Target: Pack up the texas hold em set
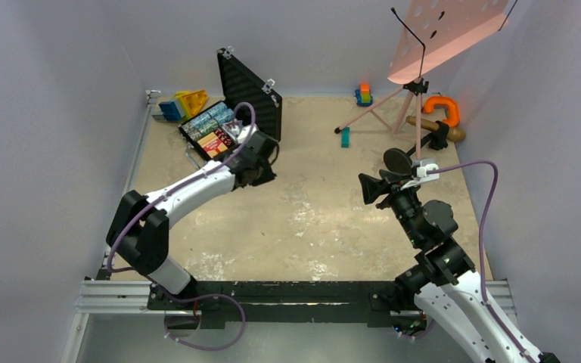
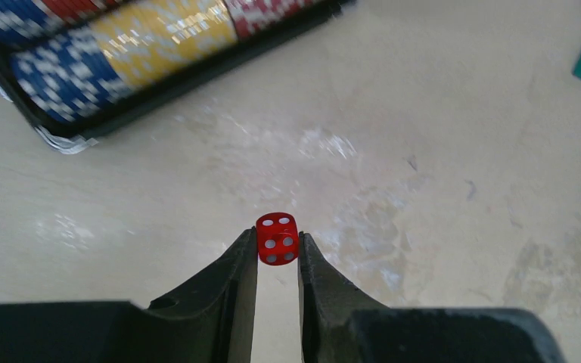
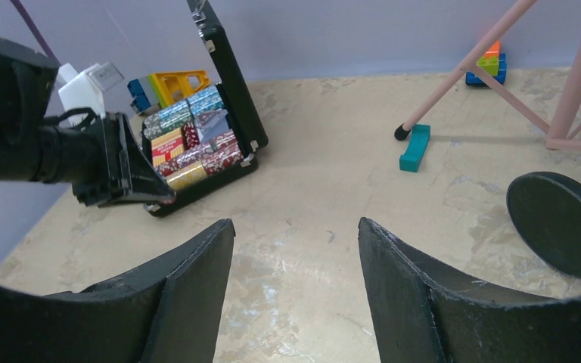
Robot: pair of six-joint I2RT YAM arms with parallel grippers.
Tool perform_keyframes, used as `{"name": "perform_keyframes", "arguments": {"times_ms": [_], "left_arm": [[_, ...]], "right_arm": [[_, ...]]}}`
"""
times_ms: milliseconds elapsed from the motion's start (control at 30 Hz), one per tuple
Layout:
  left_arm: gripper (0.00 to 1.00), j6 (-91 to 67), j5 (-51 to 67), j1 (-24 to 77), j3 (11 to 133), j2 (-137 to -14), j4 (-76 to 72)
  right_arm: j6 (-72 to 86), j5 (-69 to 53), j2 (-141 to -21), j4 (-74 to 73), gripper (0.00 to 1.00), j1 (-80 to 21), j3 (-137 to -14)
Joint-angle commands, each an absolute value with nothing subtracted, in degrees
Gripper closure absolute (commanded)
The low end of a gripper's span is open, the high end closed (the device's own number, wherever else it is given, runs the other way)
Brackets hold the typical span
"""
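The black briefcase [image 1: 197, 125] lies open at the back left, its foam-lined lid [image 1: 251, 94] standing up. Rows of poker chips [image 2: 121, 45] fill it, and an orange-red card box [image 1: 213, 144] lies at its near side. My left gripper [image 2: 277, 246] is shut on a small red die [image 2: 277, 239], pinched at the very fingertips above the bare table, just right of the case's near corner. In the top view the left gripper [image 1: 268, 162] hangs next to the case. My right gripper [image 3: 296, 227] stands open and empty over the right part of the table [image 1: 365, 189].
A pink music stand [image 1: 446, 30] stands at the back right, a teal block [image 1: 345, 137] by its leg. Blue and yellow toy blocks [image 1: 183, 104] sit behind the case. A black disc [image 3: 563, 223], an orange ring [image 1: 442, 110] and stacked blocks [image 1: 363, 94] lie right.
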State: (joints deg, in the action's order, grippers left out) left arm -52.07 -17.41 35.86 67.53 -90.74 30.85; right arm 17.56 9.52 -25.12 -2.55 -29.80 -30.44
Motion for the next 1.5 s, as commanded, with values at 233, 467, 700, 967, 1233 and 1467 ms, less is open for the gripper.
{"name": "perform_keyframes", "arguments": {"times_ms": [233, 467, 700, 967, 1233, 1467], "left_arm": [[1.00, -35.42, -12.80, 14.88, 90.54, -105.58, 34.64], [1.00, -35.61, -10.72, 10.09, 102.20, -117.02, 37.78], [1.00, -37.41, -8.74, 8.46, 103.12, -121.08, 37.51], [1.00, -39.02, -5.90, 7.91, 103.13, -123.50, 36.97], [1.00, -40.41, -4.56, 7.91, 102.23, -124.29, 36.29], [1.00, -41.23, -5.80, 7.91, 102.11, -124.18, 36.83]], "right_arm": [[17.81, 12.03, -25.82, -1.34, 0.35, -29.65, -30.17], [17.56, 12.39, -27.51, -1.23, 0.35, -29.62, -30.42], [17.48, 12.42, -29.08, -0.89, 0.35, -29.59, -30.64], [17.50, 12.30, -29.67, -0.78, 0.35, -29.66, -30.69], [17.50, 12.19, -29.62, -0.77, 0.35, -29.64, -30.72], [17.54, 12.18, -29.62, -0.79, 0.35, -29.68, -30.70]]}}
